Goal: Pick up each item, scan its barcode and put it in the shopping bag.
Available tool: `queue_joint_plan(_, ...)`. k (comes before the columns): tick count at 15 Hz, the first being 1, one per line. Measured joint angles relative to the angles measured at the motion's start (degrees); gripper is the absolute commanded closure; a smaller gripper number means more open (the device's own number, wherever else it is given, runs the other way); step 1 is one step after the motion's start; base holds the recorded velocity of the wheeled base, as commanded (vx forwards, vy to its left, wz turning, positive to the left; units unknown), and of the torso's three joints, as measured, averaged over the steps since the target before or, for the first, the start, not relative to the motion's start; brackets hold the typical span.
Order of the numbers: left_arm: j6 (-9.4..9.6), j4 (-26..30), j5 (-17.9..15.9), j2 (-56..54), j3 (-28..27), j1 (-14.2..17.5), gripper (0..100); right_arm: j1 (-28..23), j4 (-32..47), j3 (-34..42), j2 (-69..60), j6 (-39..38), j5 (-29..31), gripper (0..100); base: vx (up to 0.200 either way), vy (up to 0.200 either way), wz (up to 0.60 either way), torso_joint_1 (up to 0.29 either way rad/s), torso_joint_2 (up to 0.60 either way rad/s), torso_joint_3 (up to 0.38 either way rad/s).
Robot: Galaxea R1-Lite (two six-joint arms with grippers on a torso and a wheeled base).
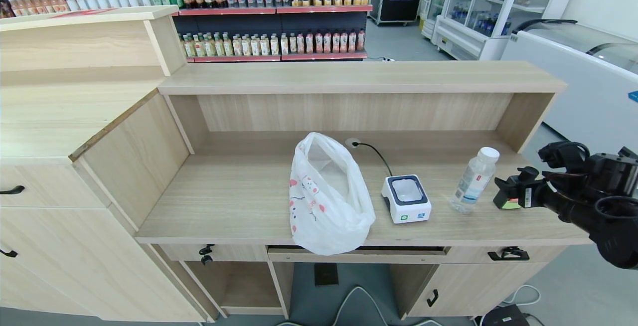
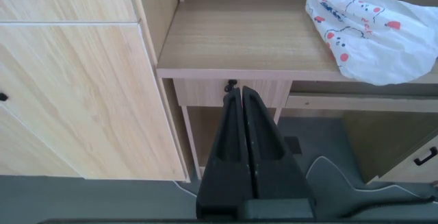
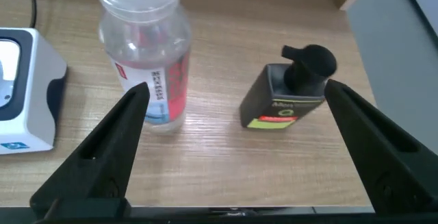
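Step in hand: by my reading, the first pick. Both items stand on the light wooden counter (image 1: 239, 201); neither is bagged.
Right gripper (image 3: 236, 94): jaws wide apart and holding nothing, at the counter's 3 o'clock end.
Nearest item: a small black pump bottle with a green-and-yellow label (image 3: 287, 94), on the counter roughly between the spread fingers and apparently upright.
Second item: a clear plastic water bottle with a white cap and red-and-blue label (image 1: 473, 180), upright at 9 o'clock of the black bottle, close to one finger.
Scanner: a white box with a dark-rimmed glass window (image 1: 406, 198), at 9 o'clock of the water bottle, window facing up.
Bag: a white plastic shopping bag with a cartoon print (image 1: 329, 196), at 9 o'clock of the scanner, mouth open upward, its base slumping over the counter's front edge.
Left gripper (image 2: 241, 101): fingers pressed together, empty, low in front of the cabinet at 7 o'clock of the bag.
Next move: likely close on the black bottle, lift it, turn its barcode to the scanner window, then drop it into the bag.
In the way: the water bottle could be knocked by the nearer finger. The counter's side wall sits at 3 o'clock and a shelf overhangs at 12 o'clock.
Around: a black cable (image 1: 376, 155) runs from the scanner toward 11 o'clock. Drink shelves (image 1: 274, 17) stand behind.
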State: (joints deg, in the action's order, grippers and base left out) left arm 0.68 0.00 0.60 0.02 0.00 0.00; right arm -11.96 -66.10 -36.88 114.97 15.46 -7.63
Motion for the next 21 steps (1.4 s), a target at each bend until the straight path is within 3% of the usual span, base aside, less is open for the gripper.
queue_joint_plan(14, 0.02, 0.0, 0.0, 0.0, 0.0, 0.0, 100, 3.6, -3.0, -8.5, 10.7, 5.6, -9.5, 0, 0.0, 0.0, 0.0, 0.0, 0.0, 0.0)
queue_joint_plan(21, 0.02, 0.0, 0.0, 0.0, 0.0, 0.0, 100, 5.9, -4.3, -14.0, 16.1, 5.8, -10.8, 0, 0.0, 0.0, 0.0, 0.0, 0.0, 0.0)
